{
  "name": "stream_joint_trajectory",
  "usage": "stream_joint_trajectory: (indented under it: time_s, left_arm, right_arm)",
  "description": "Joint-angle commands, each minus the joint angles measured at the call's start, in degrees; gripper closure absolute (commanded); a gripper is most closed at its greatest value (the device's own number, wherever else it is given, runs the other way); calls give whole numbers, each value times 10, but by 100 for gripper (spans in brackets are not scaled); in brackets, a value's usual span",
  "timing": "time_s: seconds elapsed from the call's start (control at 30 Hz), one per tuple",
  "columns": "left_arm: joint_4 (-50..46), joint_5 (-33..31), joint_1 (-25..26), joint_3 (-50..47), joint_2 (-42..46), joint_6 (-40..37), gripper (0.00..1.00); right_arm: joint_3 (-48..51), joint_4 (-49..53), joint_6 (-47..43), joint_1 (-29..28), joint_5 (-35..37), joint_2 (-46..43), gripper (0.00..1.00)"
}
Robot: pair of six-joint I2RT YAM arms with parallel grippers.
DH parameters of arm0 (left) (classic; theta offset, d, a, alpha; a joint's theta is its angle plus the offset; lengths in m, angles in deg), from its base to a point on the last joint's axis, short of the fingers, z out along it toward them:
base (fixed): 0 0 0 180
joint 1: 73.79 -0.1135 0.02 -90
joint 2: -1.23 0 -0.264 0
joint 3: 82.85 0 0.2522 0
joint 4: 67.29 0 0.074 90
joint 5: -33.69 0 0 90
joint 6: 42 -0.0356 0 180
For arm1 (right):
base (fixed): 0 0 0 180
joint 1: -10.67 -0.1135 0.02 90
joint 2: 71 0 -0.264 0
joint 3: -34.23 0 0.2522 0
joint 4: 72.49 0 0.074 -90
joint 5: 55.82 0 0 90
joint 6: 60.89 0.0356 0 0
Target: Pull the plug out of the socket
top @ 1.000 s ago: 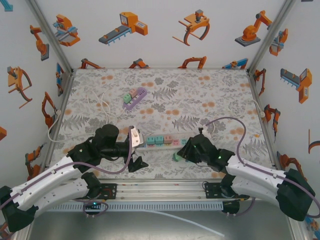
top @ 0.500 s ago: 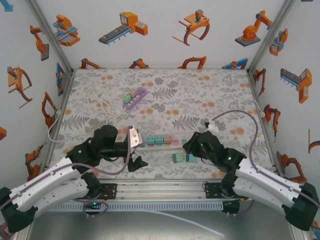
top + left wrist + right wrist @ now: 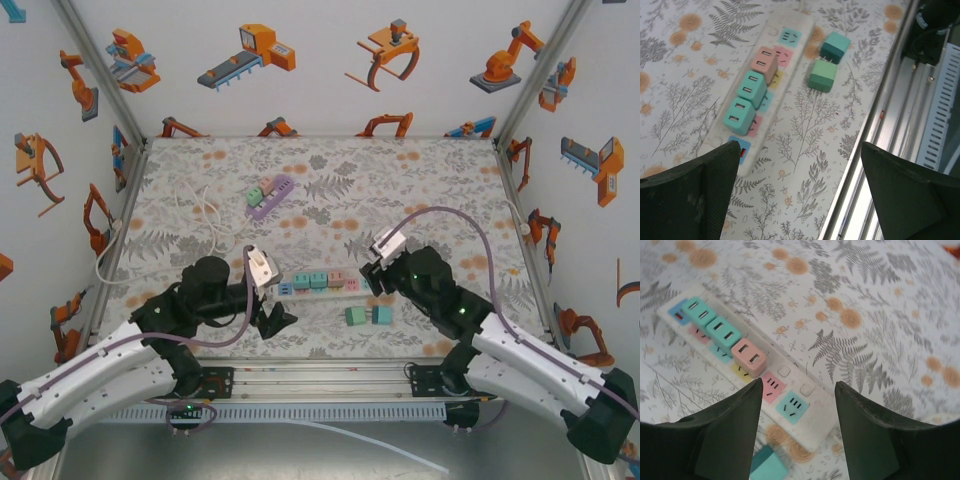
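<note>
Working on the table: power strip lies near its front edge. Left gripper and right gripper hover spread, empty. Advise bracing the strip and pinching the pink plug squarely, then lifting straight. Strip holds three plugs; loose green plug beside.

Right wrist cam chops the loose teal plug off at the bottom edge. From above, the power strip has its right end tucked under the right gripper.
</note>
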Motion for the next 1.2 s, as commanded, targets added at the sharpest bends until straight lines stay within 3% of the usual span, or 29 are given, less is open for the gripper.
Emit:
stream_joint_trajectory:
  time_s: [0.0, 0.1, 0.27, 0.43, 0.63, 1.17]
  left_arm:
    - [24, -100, 2, -3, 4, 88, 1]
    - [16, -153, 1, 0, -6, 140, 2]
    - [-23, -237, -8, 18, -47, 215, 5]
    - [-86, -280, -39, 51, -114, 263, 5]
    - [-90, -249, -99, 45, -165, 332, 6]
    - [-38, -221, -112, 88, -349, 378, 28]
  right_arm:
    - [-36, 1, -196, 15, -169, 34, 42]
    - [-72, 50, -250, 28, -244, 87, 41]
    - [-117, 64, -303, 48, -292, 183, 41]
    - [-152, 64, -318, 77, -347, 266, 42]
    - [-182, 70, -334, 84, -364, 346, 43]
    - [-221, 120, -361, 84, -396, 430, 64]
